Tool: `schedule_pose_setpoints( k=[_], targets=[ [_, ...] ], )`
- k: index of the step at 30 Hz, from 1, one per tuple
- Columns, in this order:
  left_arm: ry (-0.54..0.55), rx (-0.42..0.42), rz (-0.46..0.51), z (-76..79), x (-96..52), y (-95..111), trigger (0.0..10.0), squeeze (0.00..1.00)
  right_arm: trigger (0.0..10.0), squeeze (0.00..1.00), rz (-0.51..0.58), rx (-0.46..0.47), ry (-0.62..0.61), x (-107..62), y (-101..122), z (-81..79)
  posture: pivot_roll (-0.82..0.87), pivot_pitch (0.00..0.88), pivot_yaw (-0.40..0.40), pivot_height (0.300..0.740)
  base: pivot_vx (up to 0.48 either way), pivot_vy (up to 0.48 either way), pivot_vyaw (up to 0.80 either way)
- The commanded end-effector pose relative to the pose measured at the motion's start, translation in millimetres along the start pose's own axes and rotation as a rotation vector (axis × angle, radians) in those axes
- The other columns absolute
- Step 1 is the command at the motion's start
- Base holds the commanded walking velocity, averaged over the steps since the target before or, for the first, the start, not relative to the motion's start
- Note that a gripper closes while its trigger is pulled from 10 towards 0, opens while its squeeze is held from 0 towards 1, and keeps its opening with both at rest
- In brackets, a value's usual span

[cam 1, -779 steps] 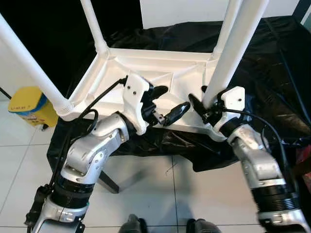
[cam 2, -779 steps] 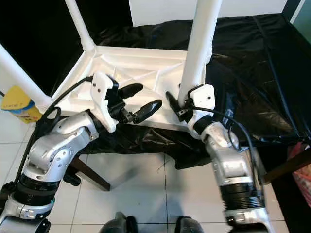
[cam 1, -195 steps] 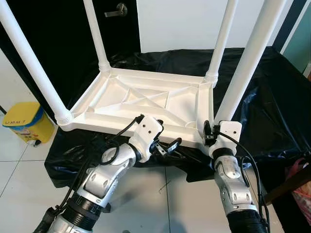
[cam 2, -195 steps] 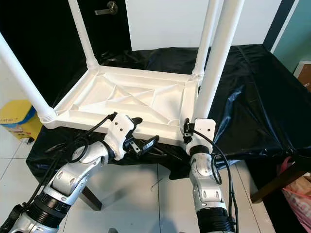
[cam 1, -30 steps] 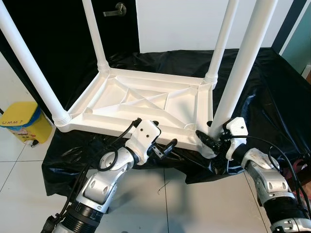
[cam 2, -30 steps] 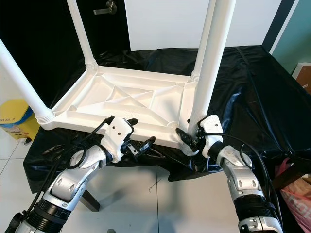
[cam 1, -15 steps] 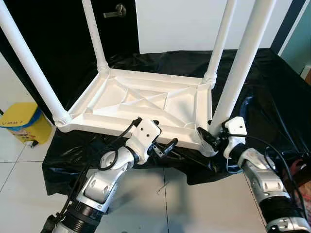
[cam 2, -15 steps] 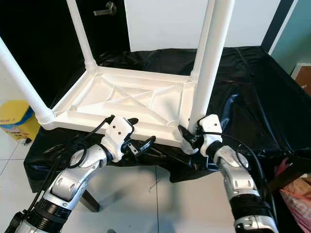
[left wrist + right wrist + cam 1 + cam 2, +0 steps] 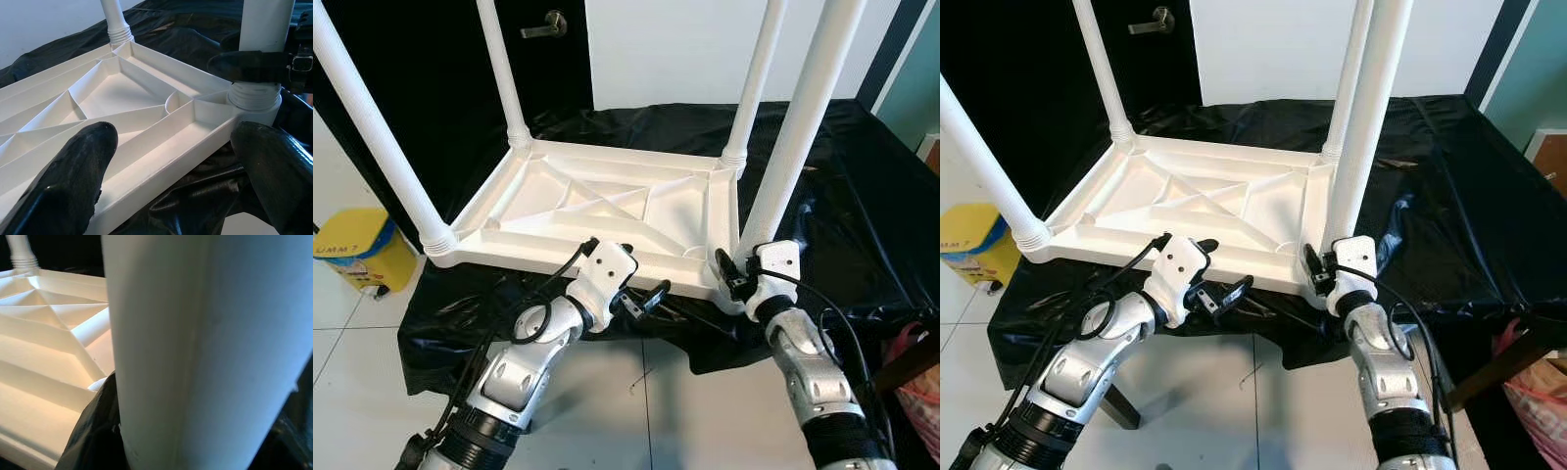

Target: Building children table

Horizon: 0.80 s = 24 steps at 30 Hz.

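While upturned on glossy, crinkled black sheeting (image 9: 862, 196), ribbed white plastic tabletop (image 9: 597, 201), four smooth round legs up, right end effector (image 9: 736, 277) clenched around near leg (image 9: 793, 147), left end effector (image 9: 641, 294) released beside rim.

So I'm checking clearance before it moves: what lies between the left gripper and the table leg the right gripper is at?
In the left eye view, between the left gripper and that table leg runs the tabletop's near rim over black cloth.

I'm in a plain indoor room, prob. a home or test space: white tiled floor (image 9: 352, 323), white wall (image 9: 666, 49), dark door w/ lever handle (image 9: 540, 26), yellow bin (image 9: 357, 250), black sheet (image 9: 862, 176) over the surface.
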<state>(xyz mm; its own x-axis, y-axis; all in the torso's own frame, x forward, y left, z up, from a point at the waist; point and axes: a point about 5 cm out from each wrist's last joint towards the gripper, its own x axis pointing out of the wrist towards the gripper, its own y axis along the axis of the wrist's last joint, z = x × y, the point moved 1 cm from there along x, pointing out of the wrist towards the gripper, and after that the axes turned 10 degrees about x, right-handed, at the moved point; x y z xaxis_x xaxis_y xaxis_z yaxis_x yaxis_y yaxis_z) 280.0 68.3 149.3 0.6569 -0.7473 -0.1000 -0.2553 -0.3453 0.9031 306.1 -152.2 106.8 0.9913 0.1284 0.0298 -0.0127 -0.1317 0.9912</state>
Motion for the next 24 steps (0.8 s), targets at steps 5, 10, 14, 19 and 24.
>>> schedule_pose_setpoints(
  k=[5,10,14,19,24],
  targets=[
    [-0.046,0.01,-0.011,1.7,0.3,-0.9,10.0,0.0,10.0,0.0,-0.124,0.033,-0.13,-9.6,-29.4,-8.4,0.0,0.008,-0.002,0.74,0.0,0.0,0.0],
    [-0.044,0.007,-0.012,2.0,-0.2,-0.7,10.0,0.0,10.0,0.0,-0.121,0.061,-0.152,-8.7,-28.5,-16.5,0.0,0.008,-0.001,0.74,0.0,0.0,0.0],
    [-0.045,0.009,-0.013,2.0,-0.4,-0.8,10.0,0.0,10.0,0.0,-0.115,0.059,-0.143,-7.6,-26.5,-17.6,0.0,0.003,-0.002,0.74,0.0,0.0,0.0],
    [-0.043,0.012,-0.011,1.1,0.1,-0.5,10.0,0.0,10.0,0.0,-0.101,0.051,-0.143,-5.4,-22.4,-16.9,0.0,0.0,-0.005,0.74,0.0,0.0,0.0],
    [-0.044,0.012,-0.008,2.3,0.4,0.2,10.0,0.0,10.0,1.0,-0.075,0.043,-0.121,-3.6,-17.6,-17.3,0.0,0.0,-0.008,0.74,0.0,0.0,0.0]
  ],
)
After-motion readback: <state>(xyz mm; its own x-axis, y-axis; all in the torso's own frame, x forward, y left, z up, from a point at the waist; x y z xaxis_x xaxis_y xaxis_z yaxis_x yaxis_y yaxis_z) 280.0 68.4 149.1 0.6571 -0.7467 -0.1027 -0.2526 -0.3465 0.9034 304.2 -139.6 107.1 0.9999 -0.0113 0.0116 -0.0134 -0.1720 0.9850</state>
